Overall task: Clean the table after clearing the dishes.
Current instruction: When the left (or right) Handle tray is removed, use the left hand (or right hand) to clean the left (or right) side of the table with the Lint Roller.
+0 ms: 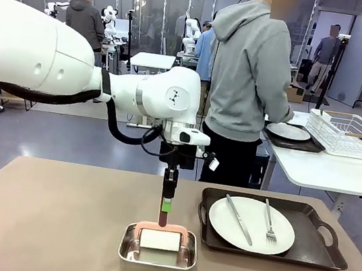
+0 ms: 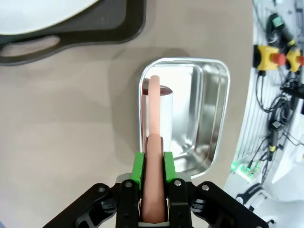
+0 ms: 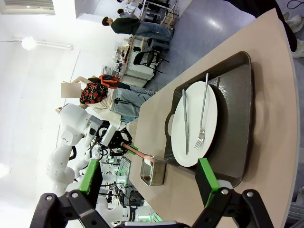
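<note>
From where I stand, the left gripper [image 1: 166, 208] hangs straight down over the middle of the table [image 1: 38, 223]. Its jaws are pinched tight on the stem of a pink handle [image 2: 155, 109]. Directly below its fingertips the handle arches over its own white roller [image 1: 160, 240], resting in a steel pan [image 1: 126, 253]. The arch runs side to side and the stem goes straight up into the grip.

The bare tabletop, the thing to be wiped, spreads out beneath that gripper, with the most room to its left. Close on its right lies a dark tray [image 1: 317, 248] with a plate [image 1: 248, 231], knife [image 1: 239, 219] and fork [image 1: 268, 223], so that side isn't cleared yet. I'd say the tool must come straight up out of the pan before any sweep.

The right gripper [image 3: 148, 166] is spread wide and empty, with that tray just ahead of its fingers, so it looks the nearer arm for it. Beyond, a person [image 1: 248, 71] stands at another tray [image 1: 302, 145] on a white table [image 1: 325, 171].
</note>
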